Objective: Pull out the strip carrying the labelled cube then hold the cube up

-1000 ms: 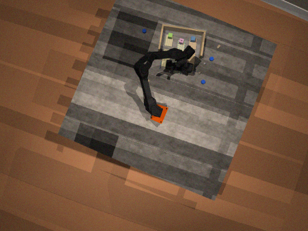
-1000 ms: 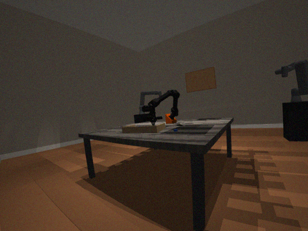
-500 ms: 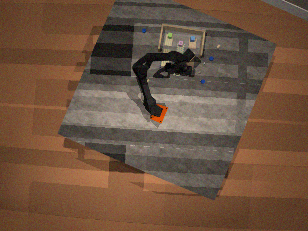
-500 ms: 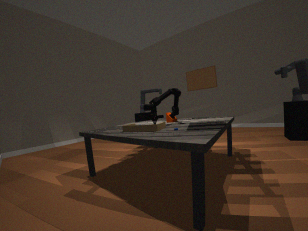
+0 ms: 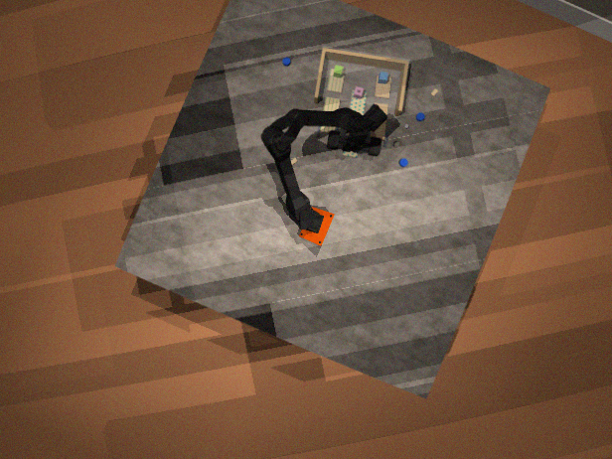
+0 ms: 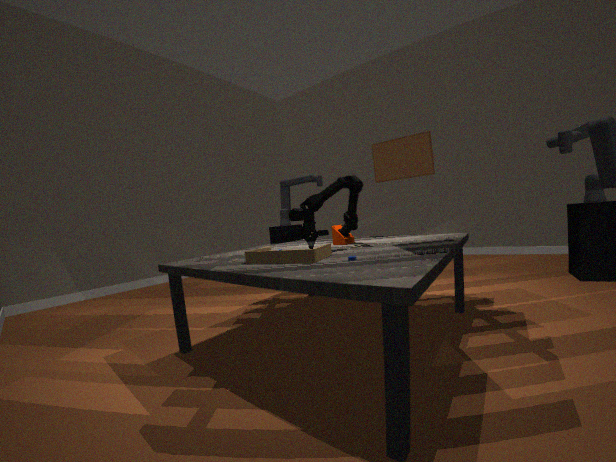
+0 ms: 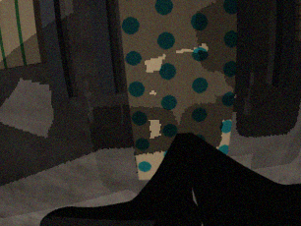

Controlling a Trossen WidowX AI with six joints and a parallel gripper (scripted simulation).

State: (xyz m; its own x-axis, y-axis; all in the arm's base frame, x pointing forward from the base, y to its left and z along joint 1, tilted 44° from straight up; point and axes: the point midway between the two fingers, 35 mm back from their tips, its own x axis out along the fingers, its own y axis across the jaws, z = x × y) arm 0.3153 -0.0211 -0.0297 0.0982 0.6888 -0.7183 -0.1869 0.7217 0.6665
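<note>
My gripper is shut and empty. Its tips are over the near end of the dotted strip, which has teal dots. Whether they touch it cannot be told. The pink cube, with a dark mark on top, sits on this strip's far part. The arm hides the strip's middle in the top view. A green cube stands on the left strip, and a blue cube on the right strip. Both side strips show a gap partway along.
A wooden tray wall encloses the strips at the back and sides, and is open towards the arm base. Dark rails flank the dotted strip in the wrist view. Blue discs and small bits lie outside the tray.
</note>
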